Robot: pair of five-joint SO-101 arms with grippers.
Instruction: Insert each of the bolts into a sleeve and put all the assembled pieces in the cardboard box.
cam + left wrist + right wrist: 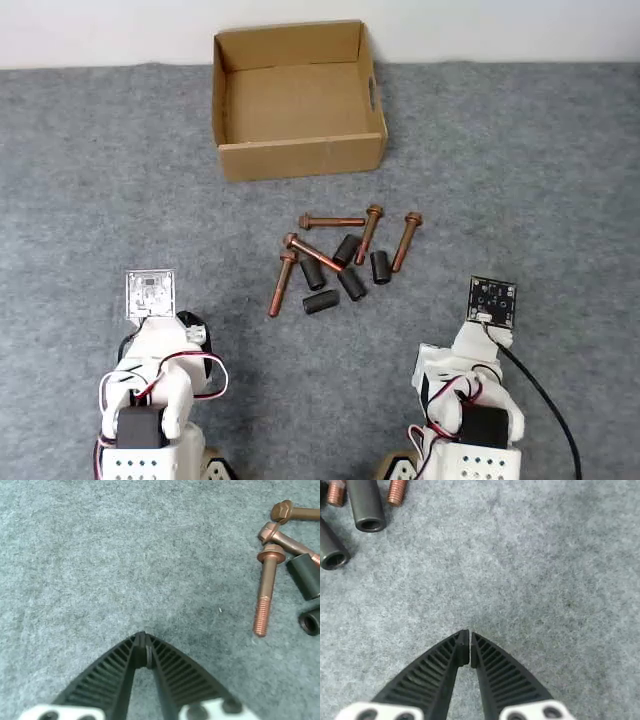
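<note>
Grey felt table (90, 200): left arm (150, 400) folded back at near edge, jaws shut tight, nothing held. Copper bolts (282, 285) & black sleeves (320, 302) lie loose mid-table, all separate, prob. so either arm can reach. Cardboard box (300, 155) sits at far edge, open side up for drop-offs. Right arm (470, 410) likewise at near edge, jaws closed, nothing held.
</note>
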